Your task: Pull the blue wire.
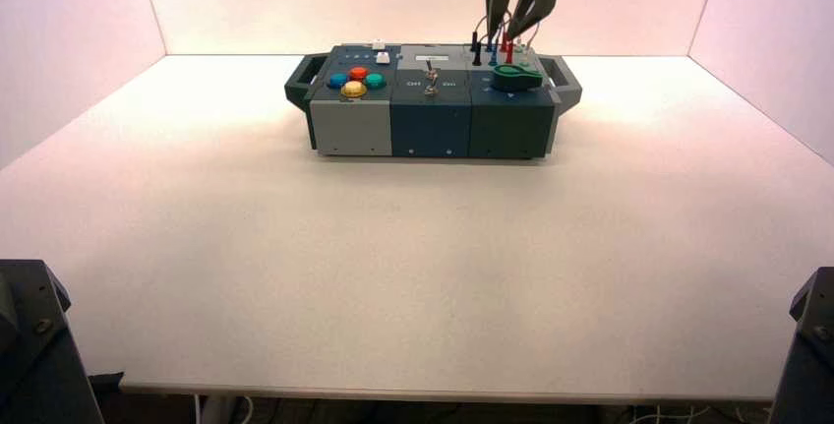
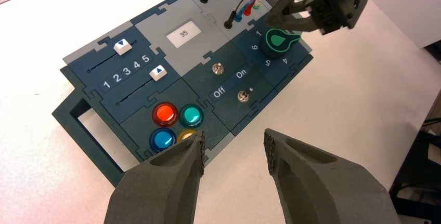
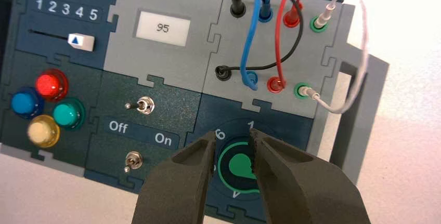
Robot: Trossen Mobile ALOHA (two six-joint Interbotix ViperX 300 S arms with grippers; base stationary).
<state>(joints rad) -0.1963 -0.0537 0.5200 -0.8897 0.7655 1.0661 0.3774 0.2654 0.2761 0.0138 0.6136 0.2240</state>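
The blue wire [image 3: 255, 42] arches between two dark-blue plugs in the grey socket panel at the box's right end, between the black wire [image 3: 283, 52] and the red wire [image 3: 281, 37]. It also shows in the high view [image 1: 492, 48] and in the left wrist view [image 2: 240, 12]. My right gripper [image 3: 233, 148] is open and empty. It hovers over the green knob [image 3: 236, 164], just short of the wire panel, and touches no wire; in the high view it hangs above the box's right end [image 1: 511, 30]. My left gripper [image 2: 234, 148] is open and empty, raised above the box's left front.
The box [image 1: 354, 129] stands at the table's far middle, handles on both ends. It bears coloured buttons [image 3: 47, 107], two sliders [image 3: 78, 41], two toggle switches [image 3: 143, 105], a display reading 95 [image 3: 163, 27] and a white looped wire [image 3: 359, 52].
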